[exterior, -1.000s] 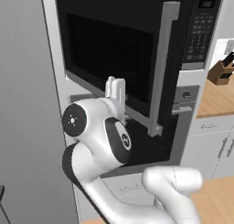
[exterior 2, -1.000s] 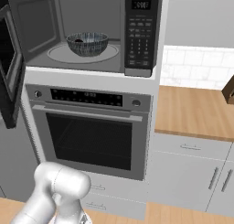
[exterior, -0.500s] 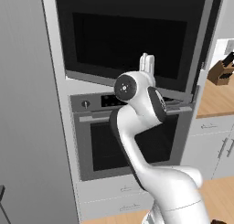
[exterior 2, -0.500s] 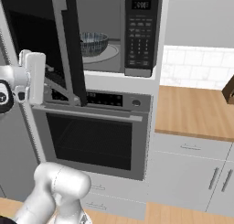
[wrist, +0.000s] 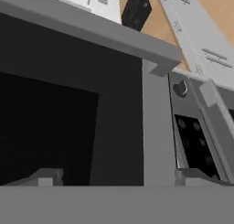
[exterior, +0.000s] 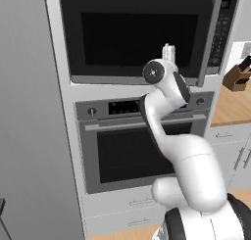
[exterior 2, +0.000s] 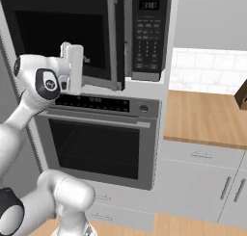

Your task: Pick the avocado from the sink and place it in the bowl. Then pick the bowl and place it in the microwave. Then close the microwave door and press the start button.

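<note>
Arm raised against the microwave door, claw spread open and holding nothing.

I see my arm bent up from the base with the elbow in front of the oven and the hand lifted to the lower edge of the microwave door; the gripper stands upright just beside that edge, its fingers wide apart on the hand camera. The door is nearly shut, its long grey handle next to the keypad strip. The microwave sits directly above the oven. A wooden counter lies right of the oven, a knife block on it. The door hides the cavity, so I cannot see the bowl.
</note>
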